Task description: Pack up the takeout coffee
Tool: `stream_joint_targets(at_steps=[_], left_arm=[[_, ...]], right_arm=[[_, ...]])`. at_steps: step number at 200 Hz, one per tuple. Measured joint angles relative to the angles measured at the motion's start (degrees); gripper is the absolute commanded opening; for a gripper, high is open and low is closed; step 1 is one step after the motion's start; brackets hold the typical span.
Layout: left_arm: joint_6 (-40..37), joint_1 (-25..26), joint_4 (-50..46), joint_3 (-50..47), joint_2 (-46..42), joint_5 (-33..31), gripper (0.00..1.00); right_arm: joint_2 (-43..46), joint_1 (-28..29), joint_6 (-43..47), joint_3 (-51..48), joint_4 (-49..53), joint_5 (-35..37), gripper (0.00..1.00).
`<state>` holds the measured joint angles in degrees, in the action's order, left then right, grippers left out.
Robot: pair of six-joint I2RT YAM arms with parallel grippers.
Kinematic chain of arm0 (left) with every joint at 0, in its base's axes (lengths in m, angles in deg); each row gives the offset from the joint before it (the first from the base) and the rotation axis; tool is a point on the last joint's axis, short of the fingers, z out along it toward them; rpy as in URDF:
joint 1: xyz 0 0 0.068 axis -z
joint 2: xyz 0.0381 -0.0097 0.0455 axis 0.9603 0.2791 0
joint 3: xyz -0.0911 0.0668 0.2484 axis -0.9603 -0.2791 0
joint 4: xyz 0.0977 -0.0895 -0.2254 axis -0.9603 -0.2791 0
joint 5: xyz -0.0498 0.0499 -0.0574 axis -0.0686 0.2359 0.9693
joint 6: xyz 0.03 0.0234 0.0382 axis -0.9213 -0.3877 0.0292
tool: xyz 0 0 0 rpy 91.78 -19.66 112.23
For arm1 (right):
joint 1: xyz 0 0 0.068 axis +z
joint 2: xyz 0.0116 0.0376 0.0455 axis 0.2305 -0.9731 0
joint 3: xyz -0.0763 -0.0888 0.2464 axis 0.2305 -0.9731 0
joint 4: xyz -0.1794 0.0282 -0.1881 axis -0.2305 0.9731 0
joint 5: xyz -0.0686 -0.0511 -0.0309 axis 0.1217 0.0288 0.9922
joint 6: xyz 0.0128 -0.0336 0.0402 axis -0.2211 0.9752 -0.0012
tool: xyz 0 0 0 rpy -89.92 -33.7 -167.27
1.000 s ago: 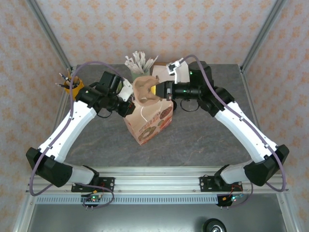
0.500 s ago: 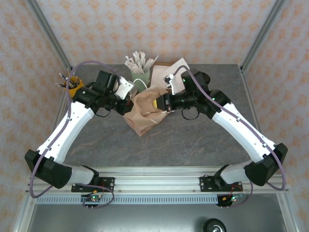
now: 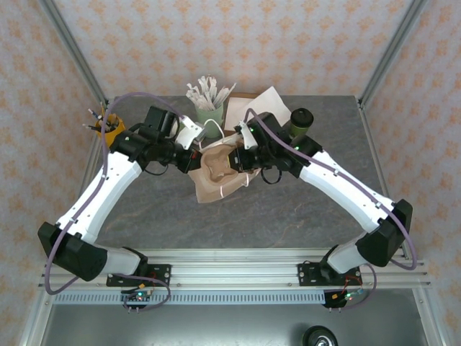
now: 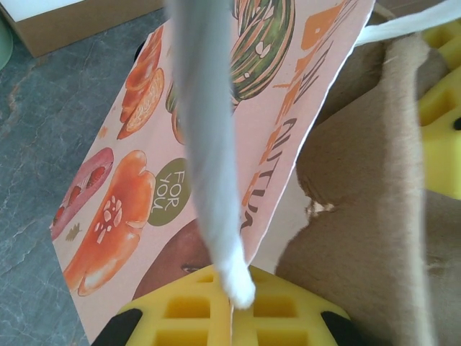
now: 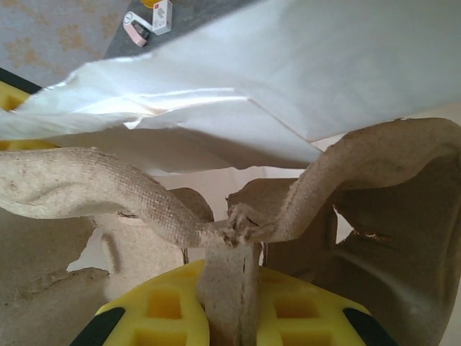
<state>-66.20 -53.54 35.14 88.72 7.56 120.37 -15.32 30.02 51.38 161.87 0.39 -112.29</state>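
A grey stone-look table (image 3: pixel 288 209) sits inside peach patterned walls (image 3: pixel 302 43) with metal corner posts (image 3: pixel 70 49). The printed paper bag (image 4: pixel 137 180) stands at the table's middle. A second ago it stood upright with the pulp carrier (image 5: pixel 101 189) above its mouth; now the bag still stands upright, and the pulp carrier sits lower, in the mouth. The right arm has swung toward the bag, uncovering the takeout coffee (image 3: pixel 302 121). It is a dark green cup with a black lid, upright behind and right of the bag, untouched. The left gripper (image 4: pixel 232 303) pinches the bag's wall. The right gripper (image 5: pixel 230 288) pinches the carrier's central ridge.
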Motion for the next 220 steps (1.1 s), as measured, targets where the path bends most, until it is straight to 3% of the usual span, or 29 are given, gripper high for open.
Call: stream_joint_targets(at_steps=[28,63,113,167,220], left_arm=[[-0.98,0.0,-0.17,0.0,0.0,-0.68,0.02],[-1.11,0.0,-0.11,0.0,0.0,-0.76,0.03],[0.42,0.0,-0.22,0.0,0.07,-0.52,0.04],[8.92,0.85,0.13,0.98,1.36,-0.94,0.05],[14.67,2.45,0.66,1.09,1.97,-1.36,0.05]], right_arm=[[0.48,0.0,-0.11,-2.36,-2.71,-0.07,0.0],[0.74,0.59,-0.15,-3.41,-1.79,9.68,0.0],[0.79,3.15,2.84,-8.04,-5.62,13.99,0.0],[1.53,5.35,14.36,-12.44,-13.42,15.21,0.0],[1.4,10.38,34.62,-14.51,-15.37,12.72,0.0]])
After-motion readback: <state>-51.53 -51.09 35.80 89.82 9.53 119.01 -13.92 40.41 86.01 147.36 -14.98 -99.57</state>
